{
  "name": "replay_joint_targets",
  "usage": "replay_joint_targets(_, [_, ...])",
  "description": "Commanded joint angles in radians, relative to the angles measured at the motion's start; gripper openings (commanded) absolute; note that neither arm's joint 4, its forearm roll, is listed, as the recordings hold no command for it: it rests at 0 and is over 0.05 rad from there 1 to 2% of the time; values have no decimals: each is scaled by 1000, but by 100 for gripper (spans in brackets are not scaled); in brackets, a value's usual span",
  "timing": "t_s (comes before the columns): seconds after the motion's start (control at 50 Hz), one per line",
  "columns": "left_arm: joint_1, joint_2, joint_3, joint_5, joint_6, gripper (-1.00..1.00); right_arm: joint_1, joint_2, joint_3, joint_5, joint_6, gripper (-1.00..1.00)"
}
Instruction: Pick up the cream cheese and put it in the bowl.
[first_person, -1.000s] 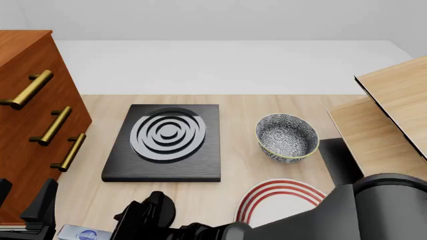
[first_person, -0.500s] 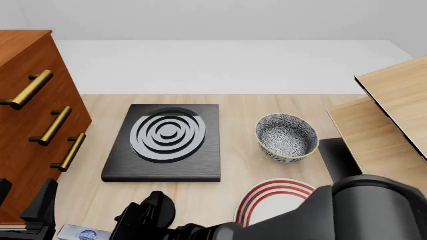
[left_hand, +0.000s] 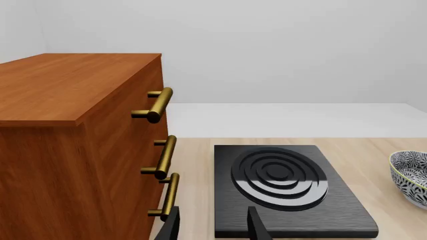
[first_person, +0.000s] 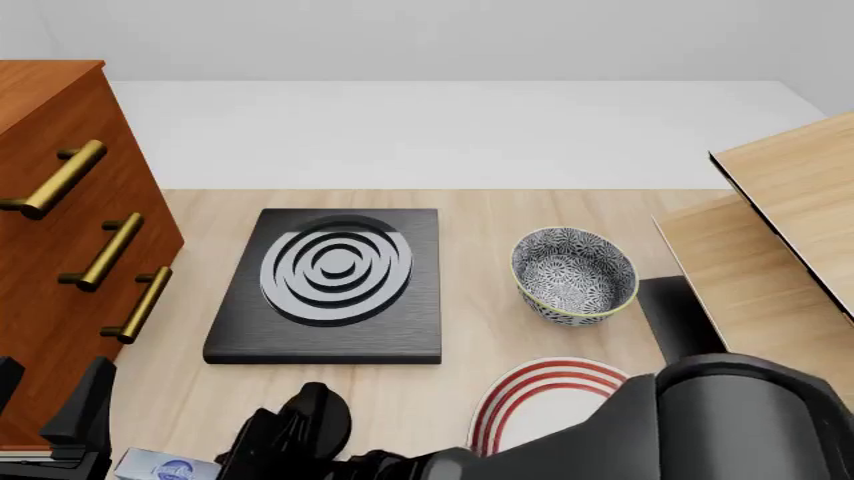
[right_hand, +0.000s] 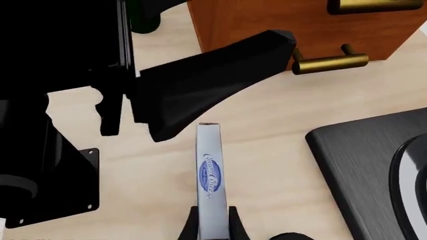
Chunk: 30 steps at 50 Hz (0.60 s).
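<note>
**A:** Right wrist view, nearest first: right gripper (right_hand: 212, 220) has its fingertips tight against both faces of the cream cheese (right_hand: 209, 175). Box stands on edge between them, blue logo side facing the camera, and runs out past the tips. Looks clamped on it, though only the tips show, so grip depth is a guess.

**B:** Where is it on the table?

**A:** Front view puts it at the near left corner (first_person: 163, 467), just off the cabinet (first_person: 60, 250), beside the left gripper's fingers. Bowl (first_person: 574, 272) is well apart, far right, beyond the red-ringed plate (first_person: 541, 400).

**B:** Advice for the lift?

**A:** I'd go straight up first, since the cabinet and left arm are close. Then carry it across over the plate, and keep clear of the stove plate (first_person: 331, 285).

**B:** Left gripper?

**A:** Left gripper (left_hand: 212, 225) is released and holds nothing, pointing past the cabinet toward the stove plate.
</note>
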Motion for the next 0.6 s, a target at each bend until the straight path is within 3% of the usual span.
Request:
replay_joint_targets(0.02, [0, 0, 0, 0, 0, 100, -1, -4, 18, 0, -2, -100])
replay_joint_targets(0.3, [0, 0, 0, 0, 0, 100, -2, -50, 39, 16, -13, -100])
replay_joint_targets(0.6, [0, 0, 0, 0, 0, 100, 4, -170, 140, 15, -24, -100])
